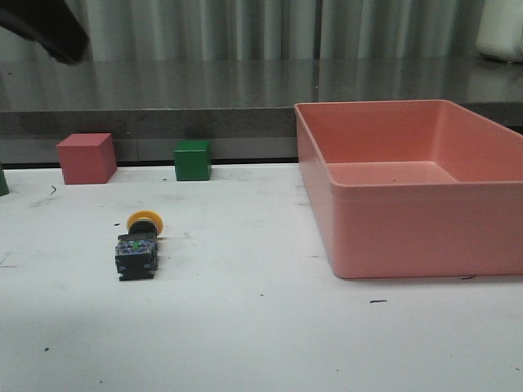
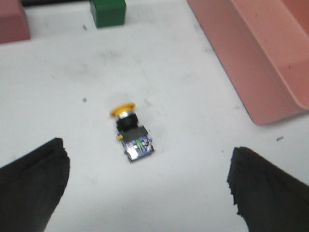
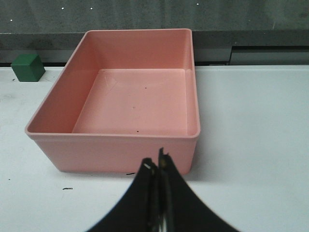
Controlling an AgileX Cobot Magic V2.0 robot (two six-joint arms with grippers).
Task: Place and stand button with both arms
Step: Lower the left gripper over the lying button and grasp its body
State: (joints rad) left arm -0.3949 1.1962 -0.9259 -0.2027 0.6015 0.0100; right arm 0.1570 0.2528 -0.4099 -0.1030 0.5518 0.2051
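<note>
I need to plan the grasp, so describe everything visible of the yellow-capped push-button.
The button lies on its side on the white table, not standing. Its yellow mushroom cap points toward the back of the table, followed by a short dark neck and a black boxy body; the bluish terminal end faces the robot. It looks like plastic with small metal contacts. Nothing touches it except the table. The left claw hangs open above it, clear of it; the pink bin sits well to its right.
</note>
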